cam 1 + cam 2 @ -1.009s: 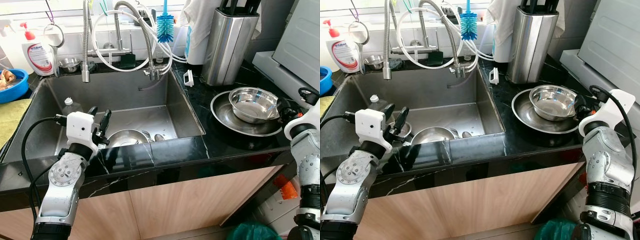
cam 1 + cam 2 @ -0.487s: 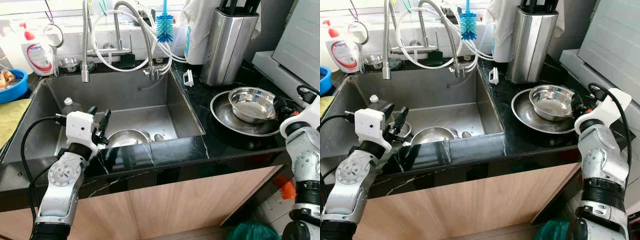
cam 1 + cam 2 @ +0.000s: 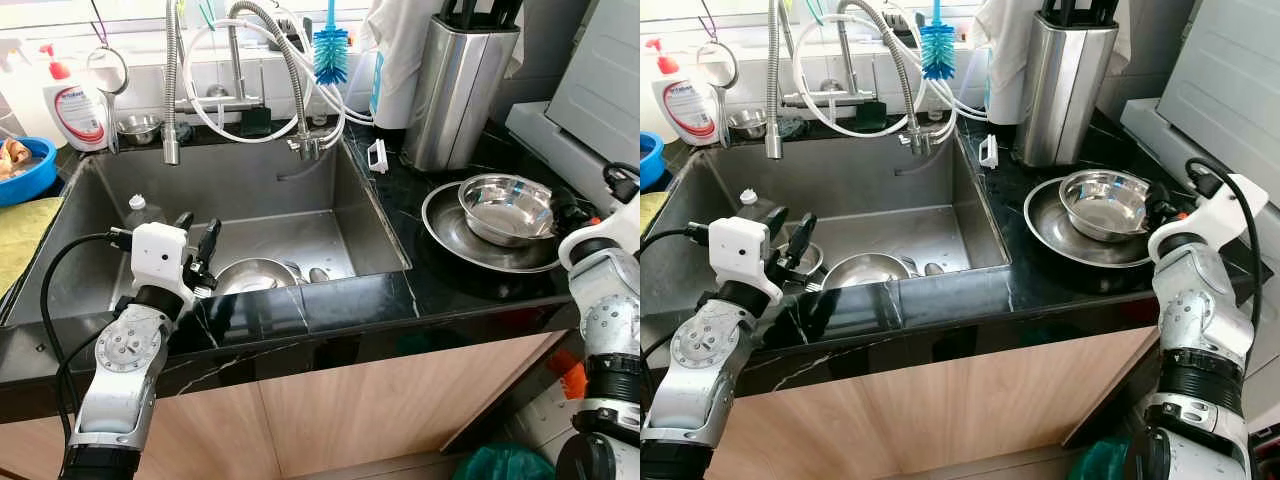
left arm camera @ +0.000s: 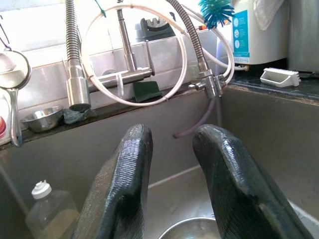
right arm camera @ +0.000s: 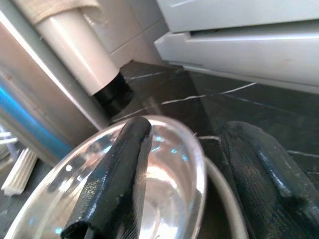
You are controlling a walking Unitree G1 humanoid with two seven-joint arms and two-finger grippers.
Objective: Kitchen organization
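Straddling the right rim of the small steel bowl [image 3: 507,207], the right gripper [image 5: 189,184] has its fingers spread, one finger [image 5: 112,184] over the bowl's inside and the other outside the rim above the black surface [image 3: 470,285]; not closed on it yet. That bowl sits nested in a wider steel plate [image 3: 448,238] on the surface right of the sink [image 3: 370,215], with a steel knife block [image 3: 455,85] just beyond it on the far side.

Left gripper [image 3: 197,243] hovers at the near left edge of the sink, fingers apart, holding nothing. Below and just right of it, another steel bowl [image 3: 250,275] lies on the sink floor with a spoon-like piece [image 3: 317,274] beside it; a small plastic bottle [image 3: 140,212] stands at the sink's left wall.

Progress judgement: early to middle. One bowl and plate are stacked on the surface; sink ware is not yet lifted out. Remaining: close on the stacked bowl, move it, clear the sink.
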